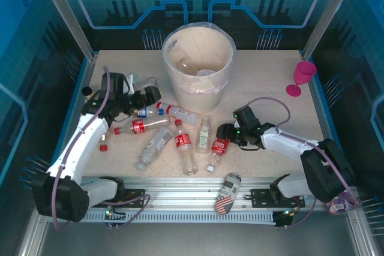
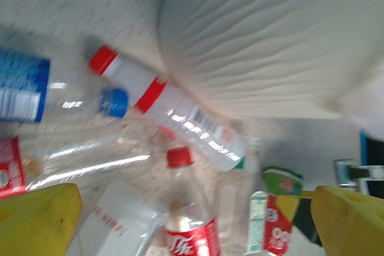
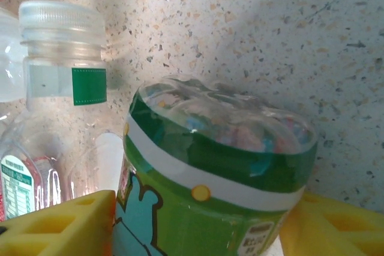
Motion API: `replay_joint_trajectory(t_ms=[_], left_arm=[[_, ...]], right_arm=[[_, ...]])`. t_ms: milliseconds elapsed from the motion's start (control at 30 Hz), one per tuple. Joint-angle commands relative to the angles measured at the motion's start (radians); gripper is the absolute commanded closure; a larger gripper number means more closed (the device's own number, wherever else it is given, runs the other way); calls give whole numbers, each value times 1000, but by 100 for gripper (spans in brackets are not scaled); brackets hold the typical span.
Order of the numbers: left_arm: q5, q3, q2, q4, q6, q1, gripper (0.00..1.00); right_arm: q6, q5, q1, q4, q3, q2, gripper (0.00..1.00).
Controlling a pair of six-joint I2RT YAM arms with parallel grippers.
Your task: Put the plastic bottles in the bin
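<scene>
The cream bin [image 1: 225,76] stands at the back centre with bottles inside it. Several plastic bottles lie on the table before it: a blue-labelled one [image 1: 142,112], a white one with a red cap [image 1: 177,112] and a red-labelled one [image 1: 183,145]. My right gripper [image 1: 226,132] is shut on the base end of a green-labelled bottle [image 3: 210,172], which lies on the table; a yellow finger [image 3: 60,226] presses each side. My left gripper [image 1: 150,95] hangs open above the white bottle [image 2: 174,112] and the red-labelled bottle [image 2: 186,226], beside the bin's wall [image 2: 270,40].
A shoe-shaped stars-and-stripes thing [image 1: 227,193] lies on the front rail. A pink goblet [image 1: 302,78] stands at the back right. A clear bottle with a green band [image 3: 60,58] lies just left of the held one. A red-capped bottle lies by the left arm.
</scene>
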Motion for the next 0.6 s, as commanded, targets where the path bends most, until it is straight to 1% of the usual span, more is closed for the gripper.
replay_joint_trajectory(t_ms=[0,133,233,300,367,567], left_arm=[[71,131,40,32,-3,-5,1],[98,230,122,86,-41,-5,1],[96,256,175,169,-98,-6,1],[90,280,214,199,-121,-11,1],[92,309,255,209,-137,-17,1],[82,365,342,185,-130,-28,1]], right_arm=[[-29,42,3,-18,15,-12,40],[-52,54,-17,-54,27,-60,42],[-94,55,-46,-95,48,-109,44],[-143,56,-73,-130,68,-149,48],[-202,71,-101,-179,102,-190,52],[-358,93,-208,-302,227,-276,55]])
